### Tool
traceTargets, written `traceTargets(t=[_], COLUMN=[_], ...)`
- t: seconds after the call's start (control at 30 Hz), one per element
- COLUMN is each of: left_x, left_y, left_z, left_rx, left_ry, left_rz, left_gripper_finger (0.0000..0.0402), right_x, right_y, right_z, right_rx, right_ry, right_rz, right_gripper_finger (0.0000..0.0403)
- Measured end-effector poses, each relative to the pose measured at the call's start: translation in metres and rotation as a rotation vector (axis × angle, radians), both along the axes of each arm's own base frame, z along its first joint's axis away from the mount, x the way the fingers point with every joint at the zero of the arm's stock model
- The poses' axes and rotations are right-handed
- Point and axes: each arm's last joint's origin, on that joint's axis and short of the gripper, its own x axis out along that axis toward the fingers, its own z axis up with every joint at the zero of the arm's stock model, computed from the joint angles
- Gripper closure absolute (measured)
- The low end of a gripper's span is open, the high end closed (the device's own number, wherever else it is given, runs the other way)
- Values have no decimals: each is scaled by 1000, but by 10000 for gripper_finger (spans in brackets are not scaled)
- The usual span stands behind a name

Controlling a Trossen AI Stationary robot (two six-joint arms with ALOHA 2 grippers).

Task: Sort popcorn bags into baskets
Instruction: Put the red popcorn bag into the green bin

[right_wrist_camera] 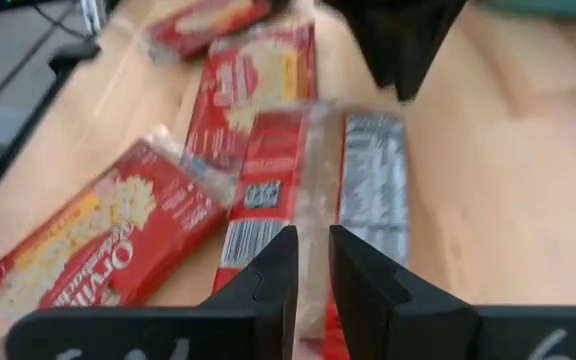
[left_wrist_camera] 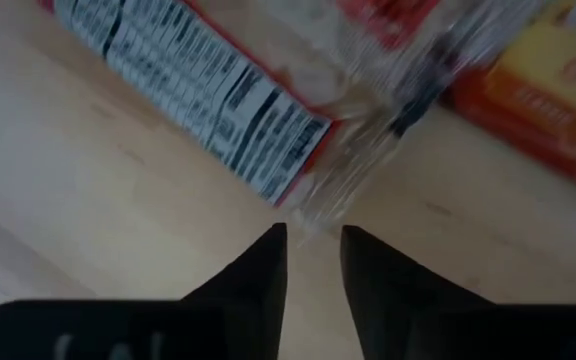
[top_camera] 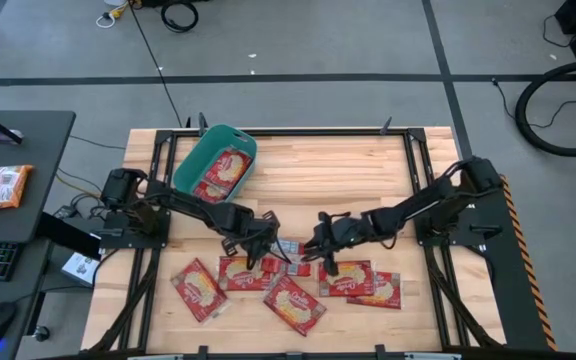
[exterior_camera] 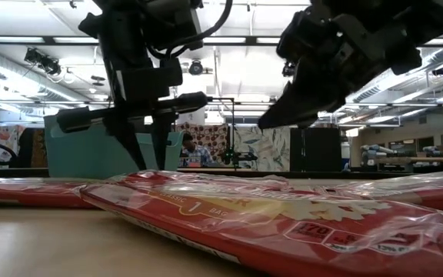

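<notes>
Red popcorn bags (top_camera: 294, 303) strewn beneath the slightly parted, empty left pincer (top_camera: 265, 243) and right pincer (top_camera: 319, 243).

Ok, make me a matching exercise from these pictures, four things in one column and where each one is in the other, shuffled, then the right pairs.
Things:
1. teal basket
2. left end effector
3. right end effector
4. loose popcorn bags

Places:
A. spread along the table's near edge
B. at the table's far left, with a bag inside
C. over the table's middle, reaching in from the left
D. over the table's middle, reaching in from the right

Pairs: 1-B, 2-C, 3-D, 4-A
</notes>
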Motion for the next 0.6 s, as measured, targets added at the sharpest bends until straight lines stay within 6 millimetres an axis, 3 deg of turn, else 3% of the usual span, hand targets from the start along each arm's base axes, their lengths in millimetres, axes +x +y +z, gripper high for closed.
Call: traceTargets(t=[0.3,0.6], left_x=[-5,-15], left_y=[-6,-18], left_z=[-6,-25], left_rx=[-23,115], left_ry=[12,-66], left_rz=[-10,-40], left_gripper_finger=[297,296], right_x=[-2,-2], right_y=[18,20], right_z=[-15,-27], right_rx=[12,-6], right_ry=[68,99], right_rz=[-28,-57], right_gripper_finger=[337,337])
